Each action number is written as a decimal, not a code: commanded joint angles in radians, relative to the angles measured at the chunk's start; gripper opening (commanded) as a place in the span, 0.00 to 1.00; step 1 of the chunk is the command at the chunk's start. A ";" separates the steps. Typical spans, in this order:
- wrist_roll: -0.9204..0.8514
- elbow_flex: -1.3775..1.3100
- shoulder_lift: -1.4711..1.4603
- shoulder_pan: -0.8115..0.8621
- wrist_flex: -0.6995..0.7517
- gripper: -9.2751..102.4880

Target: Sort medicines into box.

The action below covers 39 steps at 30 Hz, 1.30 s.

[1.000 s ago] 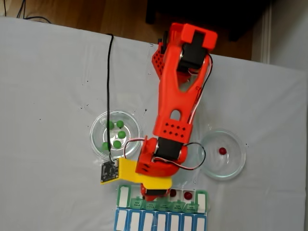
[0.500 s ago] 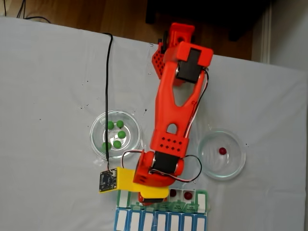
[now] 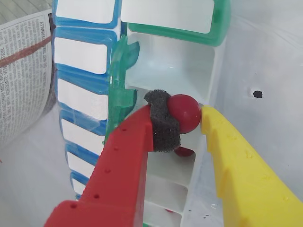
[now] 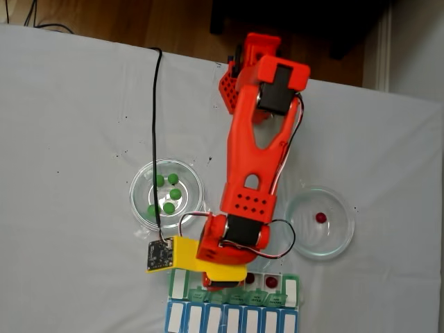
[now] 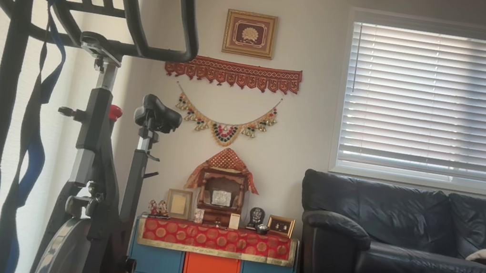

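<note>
In the wrist view my gripper (image 3: 182,116) is shut on a dark red medicine ball (image 3: 185,112), squeezed between the red finger's grey foam pad (image 3: 163,125) and the yellow finger (image 3: 227,156). It hangs just above an open white compartment of the box (image 3: 208,75), whose green lids (image 3: 120,80) stand up. Another red ball (image 3: 184,152) lies in the compartment below. In the fixed view the arm covers the box's (image 4: 290,290) left half; two red balls (image 4: 249,278) sit in its open cells. Several green balls (image 4: 166,193) lie in the left dish, one red ball (image 4: 320,217) in the right dish.
The blue-framed organiser row (image 4: 229,320) lies directly against the box at the table's near edge. Two clear glass dishes (image 4: 142,208) (image 4: 340,239) flank the arm on the white cloth. A black cable (image 4: 157,125) runs down to the wrist camera. Newspaper (image 3: 23,71) lies beyond the blue row.
The wrist slid a little toward the lower left over the box, then eased back. The balls in the dishes and the box have not moved.
</note>
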 commanded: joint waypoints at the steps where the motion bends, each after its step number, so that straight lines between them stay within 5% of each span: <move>1: 0.002 -0.009 0.133 -0.063 0.006 0.09; 39: -0.080 -0.170 0.055 0.026 0.037 0.09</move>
